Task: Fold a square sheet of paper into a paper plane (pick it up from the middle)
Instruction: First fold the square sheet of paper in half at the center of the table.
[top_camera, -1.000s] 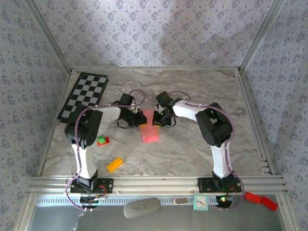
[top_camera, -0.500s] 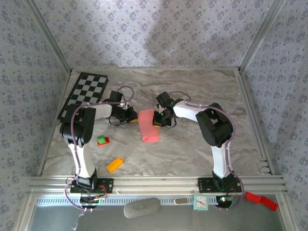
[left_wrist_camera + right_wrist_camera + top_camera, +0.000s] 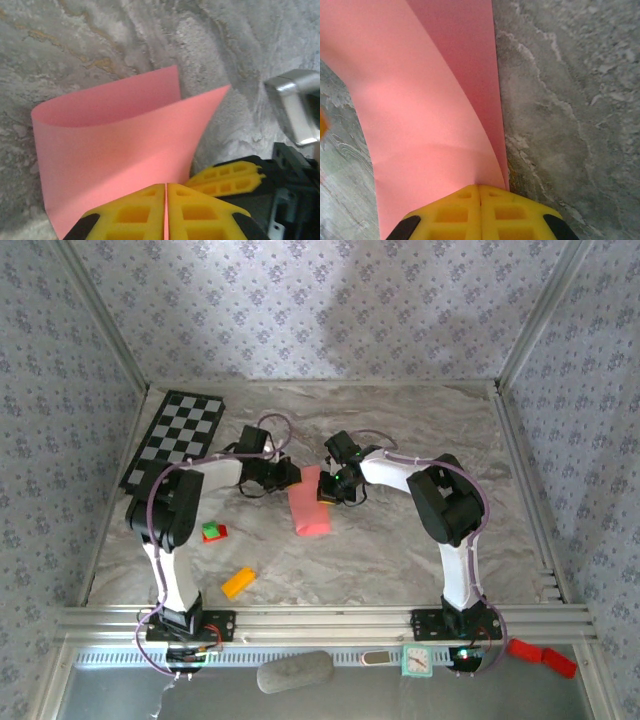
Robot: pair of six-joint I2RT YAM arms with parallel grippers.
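The salmon-pink sheet of paper (image 3: 310, 503) lies mid-table, folded over on itself in a loose curl (image 3: 110, 130) with its top layer lifted. My right gripper (image 3: 328, 490) is shut on the paper's right edge; the sheet (image 3: 425, 115) fans out from its yellow fingertips (image 3: 480, 189). My left gripper (image 3: 291, 476) is at the paper's upper-left edge. Its yellow fingers (image 3: 135, 210) are pressed together, their tips over the pink surface, with nothing clearly clamped. In the left wrist view the right gripper's fingers (image 3: 227, 176) show just beside the paper.
A checkerboard mat (image 3: 175, 437) lies at the back left. A small red-and-green block (image 3: 213, 532) and an orange block (image 3: 238, 582) sit front left. Metal frame rails (image 3: 320, 620) and patterned walls bound the marble table (image 3: 420, 550).
The left gripper drew back left from the paper half a second ago and has now returned to its upper-left edge. The right gripper has kept its hold; the paper barely shifted.
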